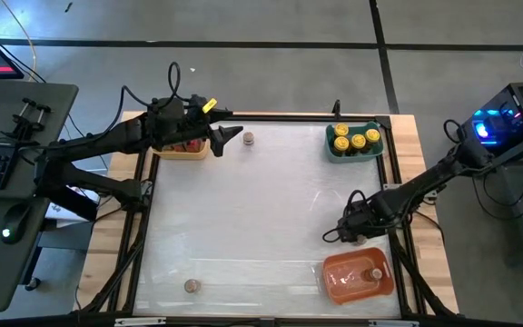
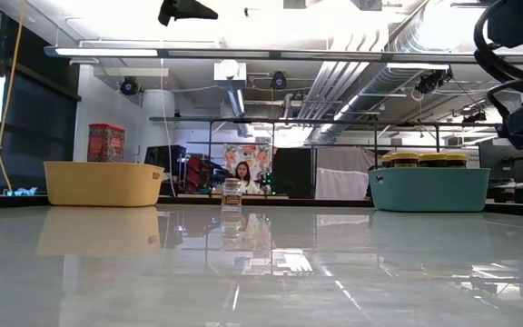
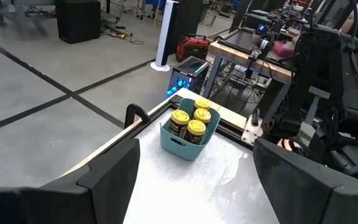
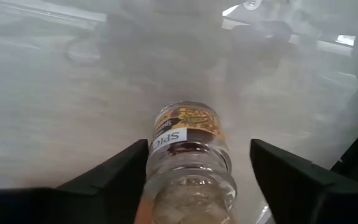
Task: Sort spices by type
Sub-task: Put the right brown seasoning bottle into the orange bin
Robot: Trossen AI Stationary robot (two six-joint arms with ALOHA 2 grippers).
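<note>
The right gripper [image 4: 194, 186] stands wide open, holding nothing; a small jar [image 4: 191, 158] lies between its fingers. It looks light, hard, slippery: grasp the ribbed middle.

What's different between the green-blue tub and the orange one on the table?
The teal tray sits at the table's far edge on the right, while the orange tray sits at the near edge on that side. The teal tray is packed with yellow-lidded jars; the orange tray holds one small jar and is mostly bare. The right gripper hangs close beside the orange tray, but no gripper is near the teal one. Both are shallow plastic tubs.
</note>
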